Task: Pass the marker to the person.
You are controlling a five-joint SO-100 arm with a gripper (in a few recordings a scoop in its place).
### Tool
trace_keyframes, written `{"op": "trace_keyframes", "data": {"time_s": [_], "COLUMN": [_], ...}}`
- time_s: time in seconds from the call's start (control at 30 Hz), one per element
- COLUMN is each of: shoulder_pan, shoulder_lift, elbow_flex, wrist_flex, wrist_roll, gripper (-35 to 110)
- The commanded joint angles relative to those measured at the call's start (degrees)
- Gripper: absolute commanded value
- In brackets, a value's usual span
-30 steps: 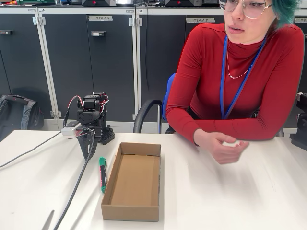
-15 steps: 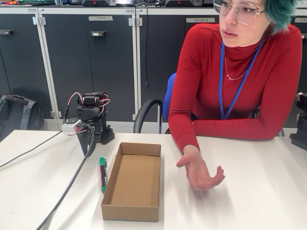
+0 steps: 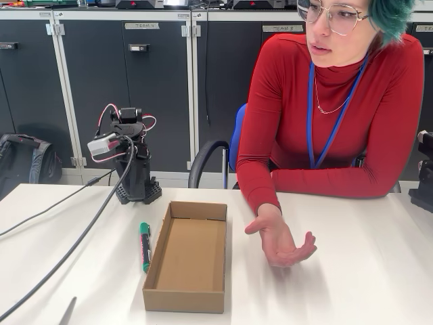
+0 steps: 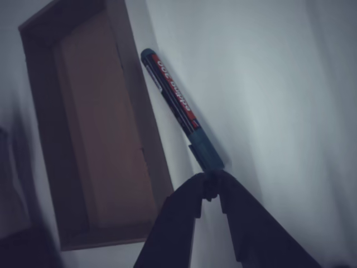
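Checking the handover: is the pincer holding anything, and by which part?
Nothing is held. The pincer is shut and empty above the marker, which lies on the table beside the box.

I see a white tabletop (image 3: 352,284) near me, a far wall of dark grey metal cabinets (image 3: 145,88) with pale frames and small labels, a blue chair with black armrest (image 3: 213,156), and a dark bag (image 3: 24,162) far left. Even indoor light.

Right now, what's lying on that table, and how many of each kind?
Marker: 1
Box: 1
Robot arm: 1
Person's hand: 1, palm up
Total: 4
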Motion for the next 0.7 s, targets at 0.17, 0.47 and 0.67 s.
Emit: {"op": "trace_keyframes", "data": {"time_s": [0.17,0.47,0.67], "shoulder_pan": [-6.9,-12.3,-10.8], "shoulder_lift": [-12.1,-23.6,-26.7], "elbow_flex": [-13.2,-19.3,-22.1], "wrist_flex": [-6.2,-9.9,-3.0], "wrist_roll": [9.7,7.8,1.3], "gripper": [-5,-5,-5]}}
